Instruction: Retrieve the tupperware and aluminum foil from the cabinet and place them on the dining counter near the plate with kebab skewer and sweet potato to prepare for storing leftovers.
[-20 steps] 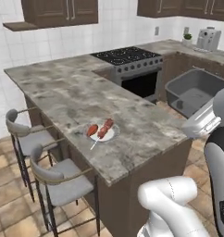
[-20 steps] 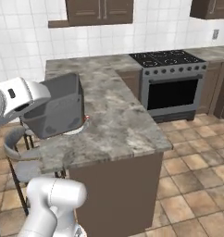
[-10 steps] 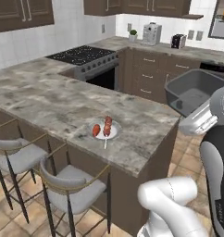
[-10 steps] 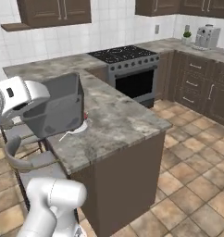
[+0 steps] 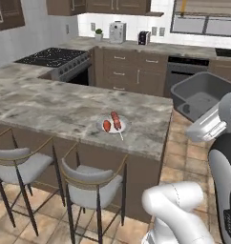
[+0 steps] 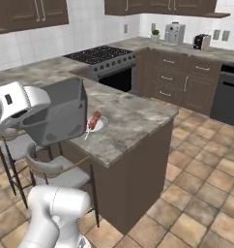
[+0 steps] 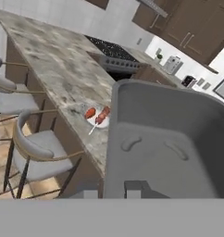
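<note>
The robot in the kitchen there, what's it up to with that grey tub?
The arm is carrying the tupperware in its gripper, held in the air beside the dining counter rather than set down. On the counter near its end sits the plate with the kebab skewer and the sweet potato. Two stools stand along the counter's near side. The tub is not yet on the counter.

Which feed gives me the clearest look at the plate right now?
Left base view: the plate sits unobstructed, both foods visible. In the right base view the tupperware covers part of it; the hand view shows it small beside the tub.
</note>
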You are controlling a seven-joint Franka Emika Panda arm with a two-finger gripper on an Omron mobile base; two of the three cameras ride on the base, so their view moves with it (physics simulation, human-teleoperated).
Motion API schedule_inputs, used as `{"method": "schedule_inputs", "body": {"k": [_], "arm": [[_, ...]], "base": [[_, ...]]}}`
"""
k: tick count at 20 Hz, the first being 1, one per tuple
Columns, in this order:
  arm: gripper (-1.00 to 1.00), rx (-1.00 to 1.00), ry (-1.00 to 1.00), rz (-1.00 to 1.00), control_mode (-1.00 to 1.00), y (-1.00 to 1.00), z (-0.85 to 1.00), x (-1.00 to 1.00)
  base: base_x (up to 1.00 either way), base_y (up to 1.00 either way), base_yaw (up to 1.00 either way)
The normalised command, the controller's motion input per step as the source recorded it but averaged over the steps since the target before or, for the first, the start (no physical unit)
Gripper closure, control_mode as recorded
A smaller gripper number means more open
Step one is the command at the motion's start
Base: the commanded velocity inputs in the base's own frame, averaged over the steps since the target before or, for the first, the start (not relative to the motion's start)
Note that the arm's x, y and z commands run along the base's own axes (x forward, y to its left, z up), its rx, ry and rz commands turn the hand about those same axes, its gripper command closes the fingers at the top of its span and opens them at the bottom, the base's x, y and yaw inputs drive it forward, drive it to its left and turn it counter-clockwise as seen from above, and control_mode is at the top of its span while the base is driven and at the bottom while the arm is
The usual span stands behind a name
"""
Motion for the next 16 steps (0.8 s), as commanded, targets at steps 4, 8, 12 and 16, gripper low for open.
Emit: {"method": "schedule_inputs", "body": {"k": [4, 8, 12, 16], "arm": [[1.0, 0.0, 0.0, 0.0, 1.0, 0.0, 0.0, 0.0], [1.0, 0.0, 0.0, 0.0, 1.0, 0.0, 0.0, 0.0], [1.0, 0.0, 0.0, 0.0, 1.0, 0.0, 0.0, 0.0], [1.0, 0.0, 0.0, 0.0, 1.0, 0.0, 0.0, 0.0]], "base": [[0.48, 1.0, -0.4], [0.54, 1.0, -0.41], [0.2, 1.0, -0.41], [0.08, 1.0, -0.4]]}}
